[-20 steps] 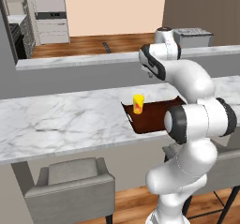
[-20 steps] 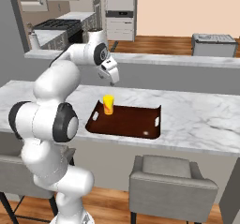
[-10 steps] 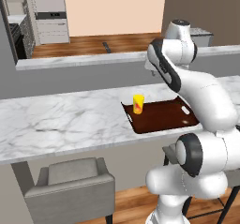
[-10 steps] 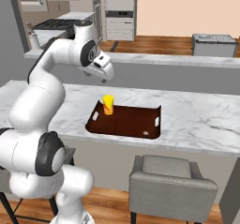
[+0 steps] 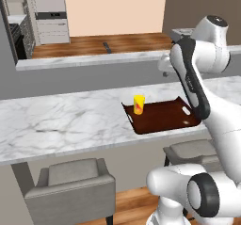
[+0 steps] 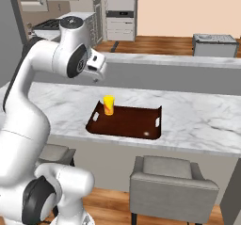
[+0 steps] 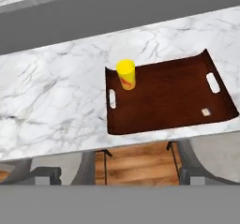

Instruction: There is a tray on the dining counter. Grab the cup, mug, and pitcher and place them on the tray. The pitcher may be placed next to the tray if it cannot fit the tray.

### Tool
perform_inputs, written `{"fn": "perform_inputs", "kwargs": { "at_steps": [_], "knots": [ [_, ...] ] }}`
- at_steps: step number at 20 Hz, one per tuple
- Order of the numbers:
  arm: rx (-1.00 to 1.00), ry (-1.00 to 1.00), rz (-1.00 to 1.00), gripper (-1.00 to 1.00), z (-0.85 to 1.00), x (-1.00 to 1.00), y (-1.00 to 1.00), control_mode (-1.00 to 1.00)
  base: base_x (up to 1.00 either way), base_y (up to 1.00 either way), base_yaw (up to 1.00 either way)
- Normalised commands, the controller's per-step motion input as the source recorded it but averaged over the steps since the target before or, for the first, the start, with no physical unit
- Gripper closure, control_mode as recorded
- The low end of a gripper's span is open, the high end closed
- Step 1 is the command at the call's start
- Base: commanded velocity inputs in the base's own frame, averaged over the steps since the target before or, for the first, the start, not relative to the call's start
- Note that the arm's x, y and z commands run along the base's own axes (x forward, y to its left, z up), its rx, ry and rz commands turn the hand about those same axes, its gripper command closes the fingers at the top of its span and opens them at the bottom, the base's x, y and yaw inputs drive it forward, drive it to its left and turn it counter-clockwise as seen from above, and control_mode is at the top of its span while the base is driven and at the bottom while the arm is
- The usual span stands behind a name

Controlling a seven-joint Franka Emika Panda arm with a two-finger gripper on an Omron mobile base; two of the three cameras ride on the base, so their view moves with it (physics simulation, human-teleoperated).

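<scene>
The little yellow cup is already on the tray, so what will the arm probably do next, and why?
Probably turn away to seek the mug and pitcher: the small yellow tumbler stands upright on the dark reddish-brown tray, and the open gripper, raised above the white marble dining counter, holds nothing.

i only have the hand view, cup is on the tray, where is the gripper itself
Observer: The gripper is up in the air, apart from the cup, on the near left of the tray in the right base view.
Operator: anything in it
Observer: No, its jaws are open and empty.
Operator: what's past the counter, my view cuts off there
Observer: A second, higher marble ledge runs behind the dining counter, with wood floor beyond.
</scene>
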Motion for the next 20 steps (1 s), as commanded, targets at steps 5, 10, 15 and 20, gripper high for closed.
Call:
{"fn": "perform_inputs", "kwargs": {
  "at_steps": [5, 10, 15, 20],
  "knots": [
    [0.00, -0.10, 0.17, -1.00, 0.19, -0.78, 0.23, -1.00, 0.00, 0.00, 0.00],
    [-0.02, -0.02, 0.08, -1.00, 0.13, -0.50, 0.32, -1.00, 0.00, 0.00, 0.00],
    [-0.15, 0.00, 0.00, -1.00, 0.07, -0.49, -0.08, -1.00, 0.00, 0.00, 0.00],
    [-0.10, 0.00, 0.00, -1.00, 0.00, -0.47, -0.24, -1.00, 0.00, 0.00, 0.00]
  ]
}}
